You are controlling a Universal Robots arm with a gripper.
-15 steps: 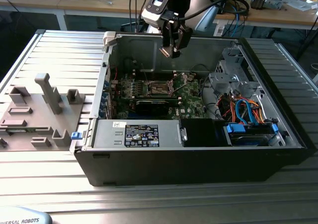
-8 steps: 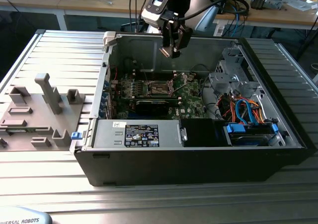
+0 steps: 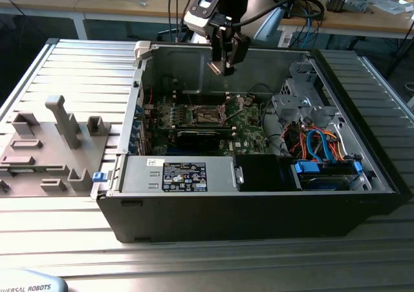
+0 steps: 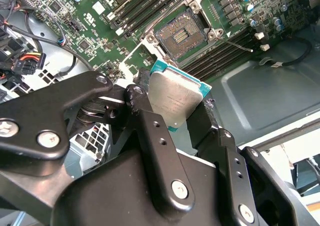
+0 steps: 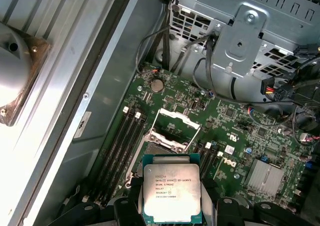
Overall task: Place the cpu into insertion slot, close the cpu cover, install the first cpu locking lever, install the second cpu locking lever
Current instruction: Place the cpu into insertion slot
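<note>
The arm's black fingers (image 4: 145,117) pinch the cpu (image 4: 175,99) by two opposite edges. It is a small flat square chip with a silver-grey metal top and a teal-green rim. In the first wrist view the chip (image 5: 170,190) sits between the fingers (image 5: 127,210), and its near side lies just inside the picture's edge.

Beyond the fingertips lies the green circuit board (image 5: 240,131). The insertion slot (image 4: 181,34), a dark square socket, lies open and bare there, well apart from the chip. In the first wrist view the chip hides the slot's near part, and the cpu cover (image 5: 179,117) — a thin silvery metal frame — stands raised at its far side.

In the exterior view the fingers (image 3: 224,63) hang above the slot (image 3: 208,116) inside the open black-and-grey computer case (image 3: 259,208) on the ribbed metal tabletop (image 3: 194,259). The chip can be made out there as a small thin plate at the fingertips.
</note>
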